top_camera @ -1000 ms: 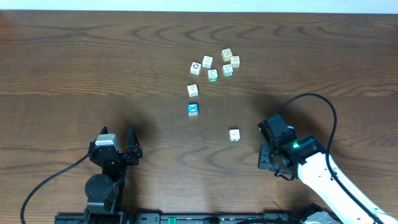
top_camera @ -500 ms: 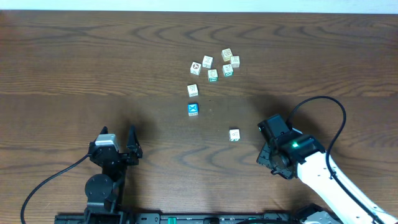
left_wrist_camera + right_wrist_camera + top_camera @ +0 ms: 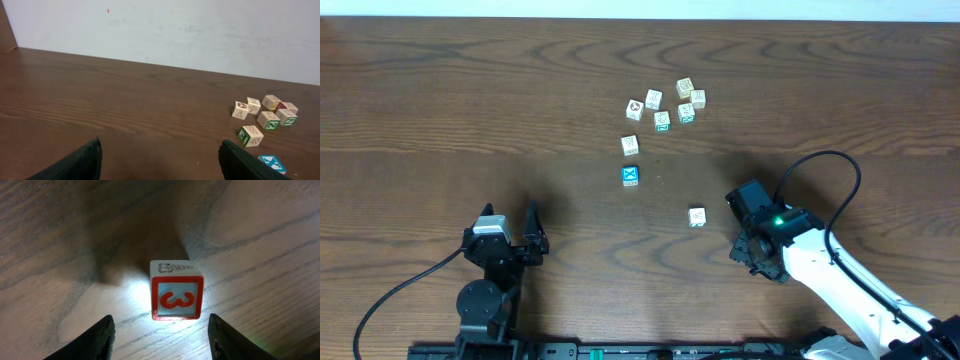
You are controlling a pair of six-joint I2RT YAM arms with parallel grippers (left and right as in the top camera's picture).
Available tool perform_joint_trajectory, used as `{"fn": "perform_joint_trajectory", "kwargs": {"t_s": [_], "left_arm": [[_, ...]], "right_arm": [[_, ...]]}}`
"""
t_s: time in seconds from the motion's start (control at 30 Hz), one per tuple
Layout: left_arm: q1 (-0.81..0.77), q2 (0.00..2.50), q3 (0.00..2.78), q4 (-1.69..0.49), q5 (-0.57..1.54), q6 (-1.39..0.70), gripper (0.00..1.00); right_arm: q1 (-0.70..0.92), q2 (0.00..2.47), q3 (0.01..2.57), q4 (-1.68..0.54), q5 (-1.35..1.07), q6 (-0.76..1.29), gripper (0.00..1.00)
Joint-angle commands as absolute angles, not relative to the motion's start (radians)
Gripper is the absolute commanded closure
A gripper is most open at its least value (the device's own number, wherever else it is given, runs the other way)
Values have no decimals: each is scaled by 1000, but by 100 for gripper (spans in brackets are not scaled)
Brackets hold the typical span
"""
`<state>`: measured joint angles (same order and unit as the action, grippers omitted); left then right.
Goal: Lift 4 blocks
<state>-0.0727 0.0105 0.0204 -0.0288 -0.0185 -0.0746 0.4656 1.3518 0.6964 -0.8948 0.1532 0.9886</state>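
Overhead view: nine blocks counted, all resting on the tabletop (image 3: 440,90), none raised. Six form a loose cluster (image 3: 662,119) at the far side. One white block (image 3: 630,145) lies just nearer than the cluster, and the blue-faced block (image 3: 631,176) just nearer again. The red-faced block (image 3: 697,217) lies alone, well apart toward the right arm. Two arms and two hands are present.

Right hand (image 3: 744,232): about half open, gripping nothing. Its wrist view shows the red-faced block (image 3: 176,297), a red 3 on the facing side. It stands square on the wood ahead of the fingertips, centred on the gap and touching neither finger.

Left hand (image 3: 510,222): part open and empty, low at the near edge, well away from every block.

Assessment: no lift is under way. The right hand appears lined up to take the red-faced block, but closing and raising are not yet done. Whether any of the four lifts is complete cannot be told.
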Motion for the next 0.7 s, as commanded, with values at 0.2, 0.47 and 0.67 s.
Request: {"fn": "perform_joint_trajectory", "kwargs": {"t_s": [0.2,0.47,0.67], "left_arm": [[-67,4,4,-70,-49,-76,25],[-67,4,4,-70,-49,-75,25],[-67,4,4,-70,-49,-76,25]], "right_arm": [[456,1360,662,-891,228,1010,43],[441,1360,640,-863,236,1020,55],[441,1360,640,-833,247,1017,60]]}}
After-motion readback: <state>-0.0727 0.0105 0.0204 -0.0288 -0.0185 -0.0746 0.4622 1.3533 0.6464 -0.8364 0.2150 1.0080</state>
